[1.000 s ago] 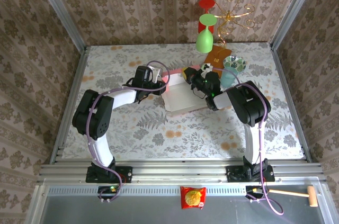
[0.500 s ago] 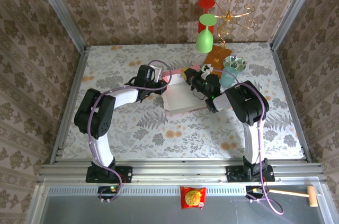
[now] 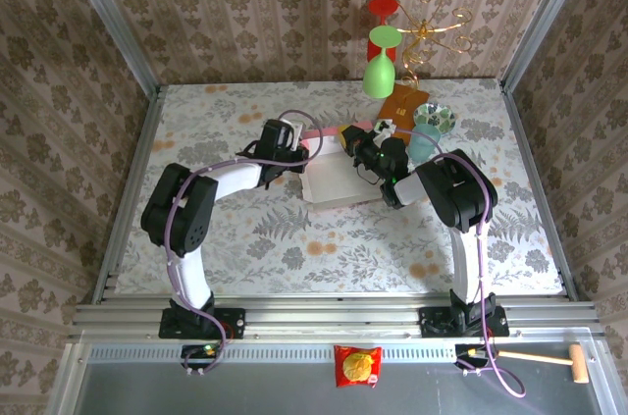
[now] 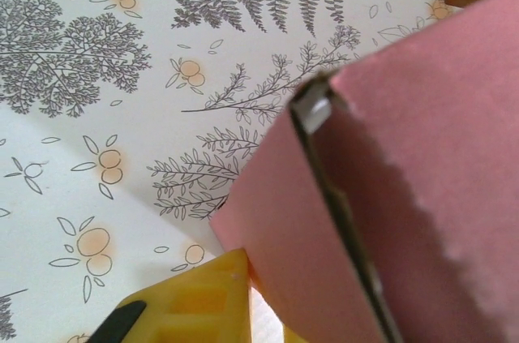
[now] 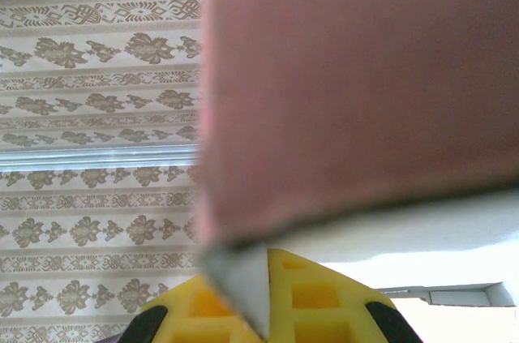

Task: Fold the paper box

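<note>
**Paper box (image 3: 332, 182) during folding.** The pink cardboard box, its whitish inside turned upward, was found toward the far middle of the fern-printed tabletop (image 3: 245, 238). It lay between the left arm (image 3: 221, 180) and the right arm (image 3: 446, 189), near an orange-brown packet (image 3: 404, 101). Whether its underside rested fully on the tabletop could not be told.

In the right wrist view, the right jaws were seen closed on a whitish corner flap of the box, pinched between the yellow fingers (image 5: 316, 298), with a pink panel raised above them. In the left wrist view, one yellow finger (image 4: 190, 302) was seen just beside the lower edge of an upright pink panel. Whether the left jaws were closed on that panel could not be told.

The box was judged light and thin. It was expected to be stiff along its flat panels but to bend readily at the scored creases, and to be easily dented or torn at the tabs under a hard pinch. Hold was judged best taken at a panel edge close to a crease, with the opposite wall steadied, because a sheet this light could slide on the smooth tabletop.
</note>
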{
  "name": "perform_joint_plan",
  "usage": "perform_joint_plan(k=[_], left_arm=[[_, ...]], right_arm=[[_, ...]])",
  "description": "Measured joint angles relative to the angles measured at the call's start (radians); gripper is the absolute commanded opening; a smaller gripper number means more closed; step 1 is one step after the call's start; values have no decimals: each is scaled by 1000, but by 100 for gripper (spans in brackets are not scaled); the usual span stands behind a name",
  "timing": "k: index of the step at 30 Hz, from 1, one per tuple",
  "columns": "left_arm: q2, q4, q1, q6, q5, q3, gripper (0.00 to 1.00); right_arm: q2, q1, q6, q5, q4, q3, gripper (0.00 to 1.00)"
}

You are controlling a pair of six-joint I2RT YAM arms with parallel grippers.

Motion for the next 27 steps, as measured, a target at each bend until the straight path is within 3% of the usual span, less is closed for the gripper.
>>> perform_joint_plan(k=[6,27], left_arm=[[13,-19,-18,-23,-66,25,0],[87,-128,-84,-144,-293,154,0]], right_arm=[[2,0,3,15,-3,5,0],[13,0,22,47,-9,22,0]])
